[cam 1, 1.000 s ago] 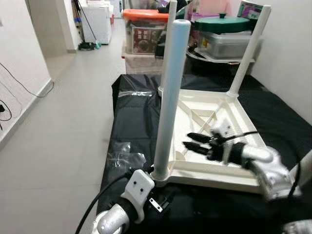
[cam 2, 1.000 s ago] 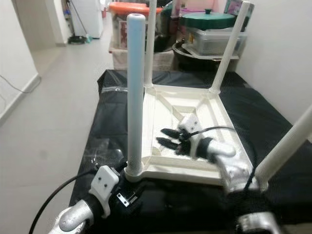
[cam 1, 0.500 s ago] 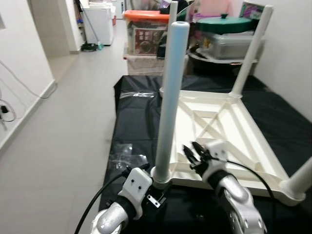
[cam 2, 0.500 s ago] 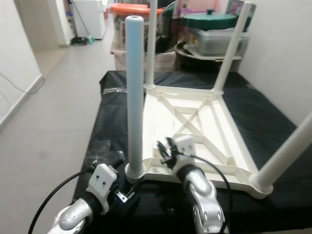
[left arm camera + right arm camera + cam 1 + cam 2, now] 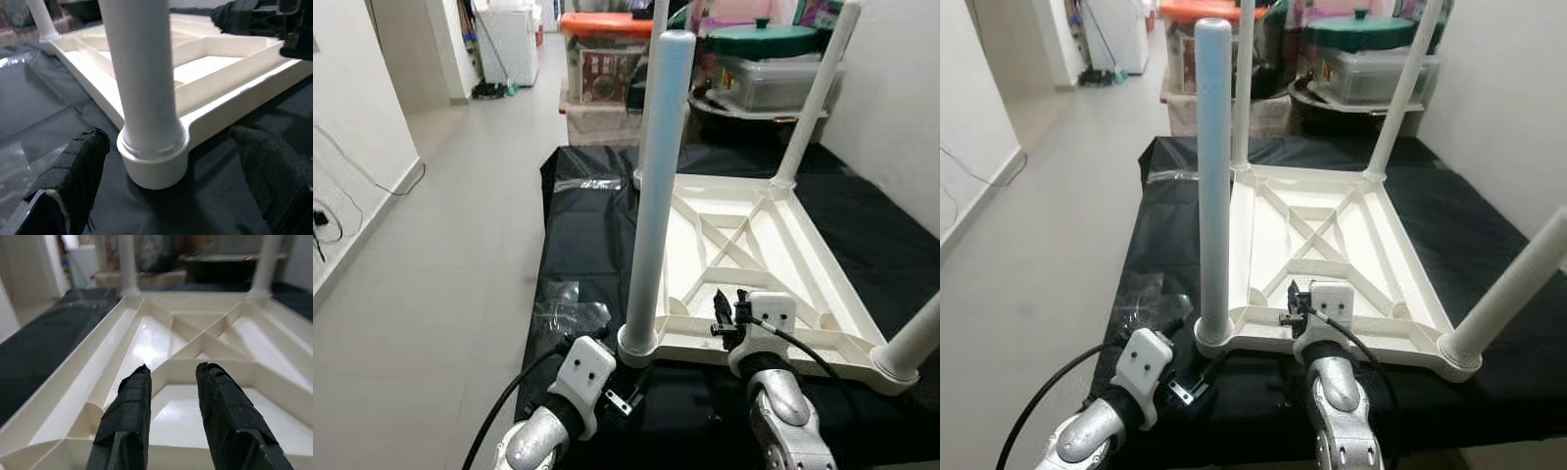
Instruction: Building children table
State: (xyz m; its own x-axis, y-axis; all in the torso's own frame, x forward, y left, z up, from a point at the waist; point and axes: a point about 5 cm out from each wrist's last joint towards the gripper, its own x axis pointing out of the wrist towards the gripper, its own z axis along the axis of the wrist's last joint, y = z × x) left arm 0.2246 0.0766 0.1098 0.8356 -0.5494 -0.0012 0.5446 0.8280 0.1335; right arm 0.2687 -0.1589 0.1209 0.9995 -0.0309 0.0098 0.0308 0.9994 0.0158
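Tabletop [image 5: 773, 257], white and upside down, lies on the black cloth [image 5: 582, 225], legs up. Left gripper [image 5: 161, 171] stands spread wide around the near leg [image 5: 654, 196] at seven o'clock; right gripper [image 5: 171, 396], fingers narrowly parted, hovers over the near rim.

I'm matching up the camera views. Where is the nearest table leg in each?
Left eye: nearest table leg, upright, centre.
Right eye: left of centre.
Left wrist: between the open left gripper fingers.
Right wrist: out of frame.
Shared landmark: upside-down tabletop.
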